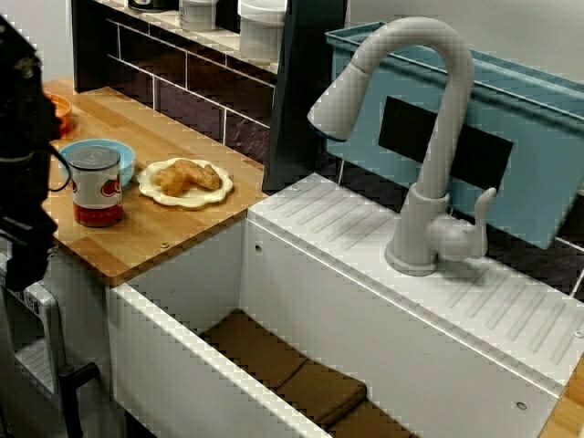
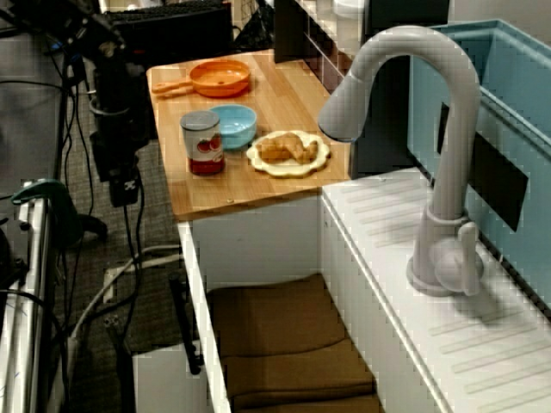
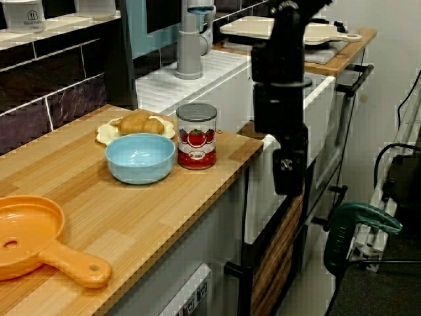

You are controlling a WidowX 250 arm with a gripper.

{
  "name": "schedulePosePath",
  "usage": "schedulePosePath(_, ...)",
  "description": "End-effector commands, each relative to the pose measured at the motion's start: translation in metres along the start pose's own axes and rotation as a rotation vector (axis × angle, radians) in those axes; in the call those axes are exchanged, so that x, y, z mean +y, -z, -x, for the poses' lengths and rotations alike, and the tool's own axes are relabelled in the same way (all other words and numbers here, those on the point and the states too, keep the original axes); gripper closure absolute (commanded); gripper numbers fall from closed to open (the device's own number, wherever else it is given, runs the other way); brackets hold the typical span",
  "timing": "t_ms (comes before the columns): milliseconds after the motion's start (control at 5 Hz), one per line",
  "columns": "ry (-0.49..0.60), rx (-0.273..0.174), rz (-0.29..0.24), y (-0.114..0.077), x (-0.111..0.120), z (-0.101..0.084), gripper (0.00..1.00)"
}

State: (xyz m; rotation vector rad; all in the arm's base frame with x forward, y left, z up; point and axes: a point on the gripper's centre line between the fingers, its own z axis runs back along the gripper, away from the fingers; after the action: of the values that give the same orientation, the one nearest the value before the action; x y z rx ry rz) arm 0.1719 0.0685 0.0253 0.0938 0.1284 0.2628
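In the view along the counter, the orange pan [image 3: 26,240] lies nearest, well in front of the tomato can [image 3: 197,135]. Its handle points out toward the counter's front edge, probably the easy side to grasp from. The blue bowl [image 3: 140,158] sits open side up just beside the can on the wall side; whether the two touch cannot be told.

The can stands upright on its base, close to the edge of the wooden counter [image 3: 164,204], a steady footing on the flat board. The gripper [image 3: 289,184] hangs off that edge, apart from the can on its open side, and points straight down. Its tip is lower than the can's base, so it has nothing in its grasp. How far its fingers are spread does not show in any view.

Just behind the can, a pale scalloped plate [image 3: 104,136] holds the pastries [image 3: 140,123], keeping them off the wood. Farther behind the can is the white sink [image 1: 301,301], with brown mats [image 1: 274,356] on its floor. The grey faucet [image 1: 429,137] arches over the basin.
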Motion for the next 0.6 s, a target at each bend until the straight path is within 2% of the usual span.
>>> schedulePosePath(0,-0.021,-0.074,0.056,-0.041,-0.012,-0.026,0.06)
schedulePosePath(200,-0.028,-0.091,0.056,-0.04,-0.014,-0.034,1.0)
schedulePosePath(400,-0.046,-0.096,0.065,-0.04,-0.018,-0.042,1.0)
